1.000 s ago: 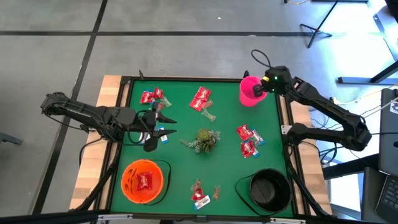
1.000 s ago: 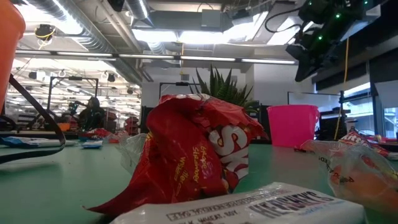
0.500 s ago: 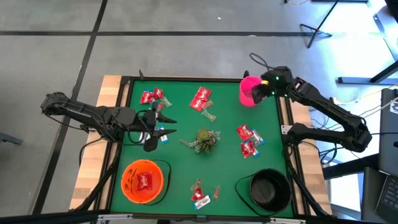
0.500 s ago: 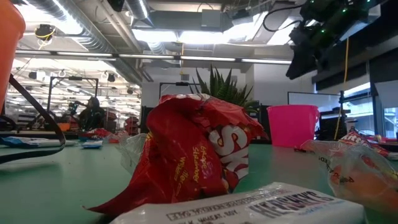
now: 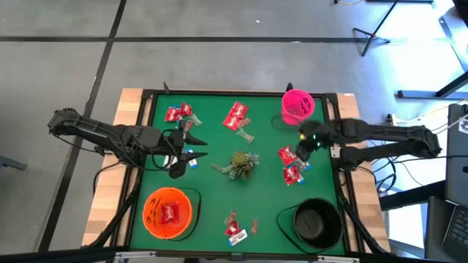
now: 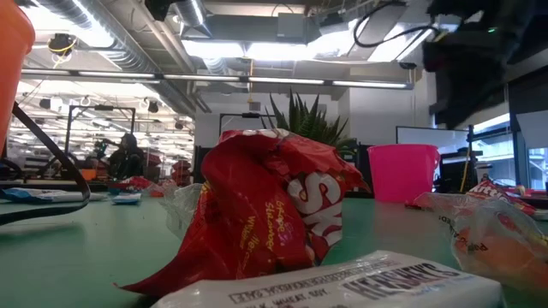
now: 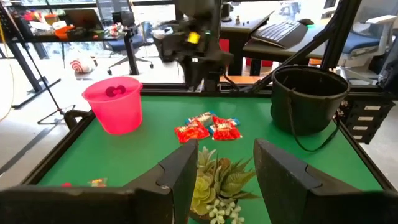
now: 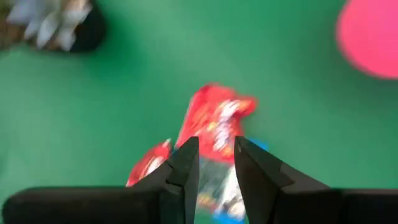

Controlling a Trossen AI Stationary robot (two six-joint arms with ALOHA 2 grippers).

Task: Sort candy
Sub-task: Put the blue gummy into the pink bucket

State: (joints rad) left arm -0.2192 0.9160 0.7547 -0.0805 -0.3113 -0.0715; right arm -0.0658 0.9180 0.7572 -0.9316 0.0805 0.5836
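One arm moves: right gripper (image 5: 300,145) has swung from the pink bucket (image 5: 297,107) down over the red candy (image 5: 292,164) near the table's right edge, fingers slightly parted, empty; next pick likely. Left gripper (image 5: 194,144) idles open, left side.

The right arm reaches in from the tabletop's right edge, its right gripper (image 5: 306,141) low over the right half with the fingers (image 8: 186,163) slightly parted and empty. The left arm stretches in from the left edge, its left gripper (image 5: 191,145) hovering with fingers (image 7: 186,177) spread apart.
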